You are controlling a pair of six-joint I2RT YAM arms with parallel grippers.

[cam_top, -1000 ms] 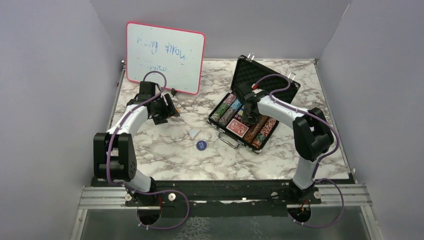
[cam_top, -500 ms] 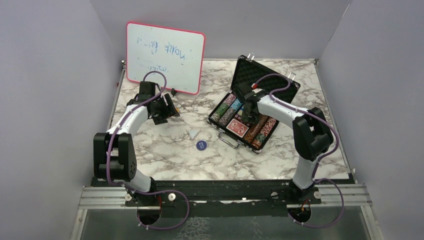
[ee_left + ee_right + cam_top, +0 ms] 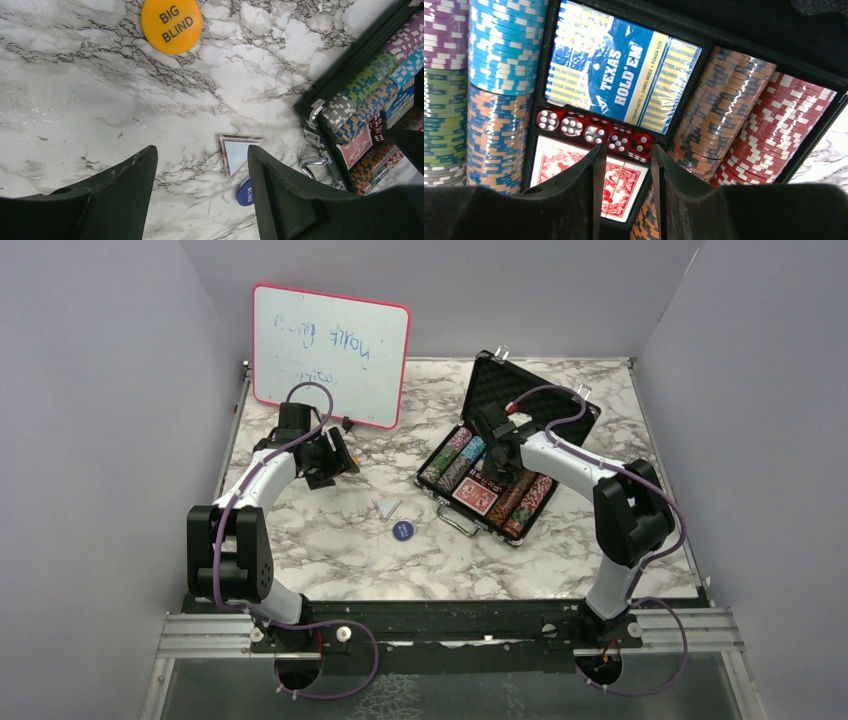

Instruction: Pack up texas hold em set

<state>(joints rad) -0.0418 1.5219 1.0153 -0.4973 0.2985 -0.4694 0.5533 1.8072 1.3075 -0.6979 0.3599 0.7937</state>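
Note:
The black case lies open at the back right, its lid propped up. Striped chip stacks fill its rows around a blue Texas Hold'em deck, a row of red dice and red-backed cards. My right gripper hovers over the cards just below the dice, open by a narrow gap with nothing in it. My left gripper hangs open and empty over the marble at the left. Beyond it lies an orange Big Blind button. A blue button lies in front of the case.
A pink-framed whiteboard leans against the back wall behind my left arm. A small flat triangular piece lies on the marble beside the blue button. The case's metal handle points toward the table's middle. Grey walls enclose three sides.
My right gripper's jaws have parted from shut to a narrow gap, and that arm has shifted slightly over the case. The left arm has not moved.

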